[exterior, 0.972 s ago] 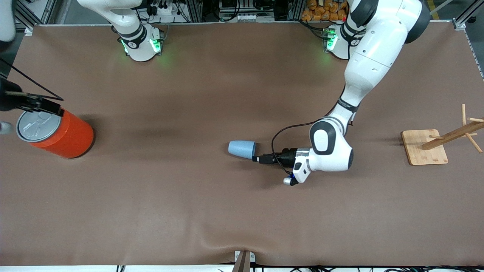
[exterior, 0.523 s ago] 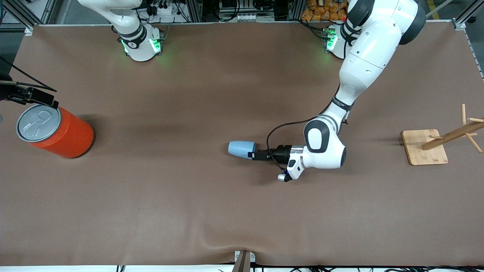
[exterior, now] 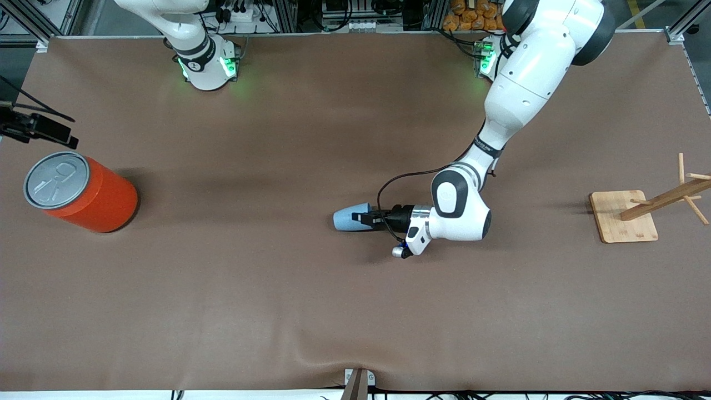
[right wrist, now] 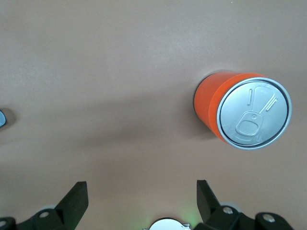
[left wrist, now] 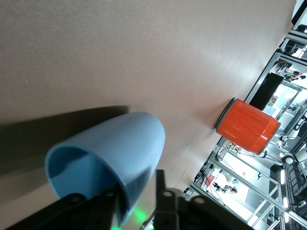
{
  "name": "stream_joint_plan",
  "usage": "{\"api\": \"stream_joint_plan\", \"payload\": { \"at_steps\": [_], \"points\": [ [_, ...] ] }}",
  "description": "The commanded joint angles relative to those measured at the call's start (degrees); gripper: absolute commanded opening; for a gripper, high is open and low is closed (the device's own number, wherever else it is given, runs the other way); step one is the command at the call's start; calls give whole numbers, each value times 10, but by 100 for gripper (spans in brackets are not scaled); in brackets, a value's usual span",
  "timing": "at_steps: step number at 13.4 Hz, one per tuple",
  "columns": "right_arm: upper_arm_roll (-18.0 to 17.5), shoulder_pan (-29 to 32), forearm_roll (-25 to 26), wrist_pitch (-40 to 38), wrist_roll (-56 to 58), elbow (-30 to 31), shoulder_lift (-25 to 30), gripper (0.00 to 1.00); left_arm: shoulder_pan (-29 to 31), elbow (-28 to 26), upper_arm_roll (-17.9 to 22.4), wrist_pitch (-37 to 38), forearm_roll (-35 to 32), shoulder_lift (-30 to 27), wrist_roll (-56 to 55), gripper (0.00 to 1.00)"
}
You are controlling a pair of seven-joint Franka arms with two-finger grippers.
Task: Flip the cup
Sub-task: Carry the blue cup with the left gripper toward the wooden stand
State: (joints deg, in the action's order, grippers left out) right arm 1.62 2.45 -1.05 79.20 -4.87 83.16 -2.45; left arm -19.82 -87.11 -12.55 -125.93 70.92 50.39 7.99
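- Scanning for lettering, I read none on the cup (exterior: 347, 217) or orange can (exterior: 83, 193).
- Mid-table, the cup lay sideways; my left gripper (exterior: 366, 219) pinched its rim.
- My right gripper (right wrist: 139, 201) hung spread, empty, over the table near the can.

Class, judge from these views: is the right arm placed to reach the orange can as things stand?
Probably yes. The right gripper hangs open above the table close to the orange can, and nothing stands between them. The left gripper is busy at the cup mid-table, well clear.
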Motion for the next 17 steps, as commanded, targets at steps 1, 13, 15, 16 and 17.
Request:
{"api": "stream_joint_plan", "payload": {
  "at_steps": [1, 13, 15, 16, 17],
  "points": [
    [-6, 12, -10, 1, -8, 17, 20, 100, -1, -4, 2, -4, 14, 1, 8, 0],
    [-7, 16, 1, -14, 70, -16, 22, 100, 36, -18, 60, 8, -381, -188, -232, 0],
    [-7, 16, 0, -22, 67, -21, 22, 100, 57, -23, 60, 63, -485, -203, -233, 0],
    [-6, 17, -4, -26, 67, -21, 19, 100, 71, -24, 60, 89, -525, -211, -231, 0],
    [-6, 17, -6, -26, 66, -20, 18, 100, 85, -29, 60, 111, -553, -216, -226, 0]
  ]
}}
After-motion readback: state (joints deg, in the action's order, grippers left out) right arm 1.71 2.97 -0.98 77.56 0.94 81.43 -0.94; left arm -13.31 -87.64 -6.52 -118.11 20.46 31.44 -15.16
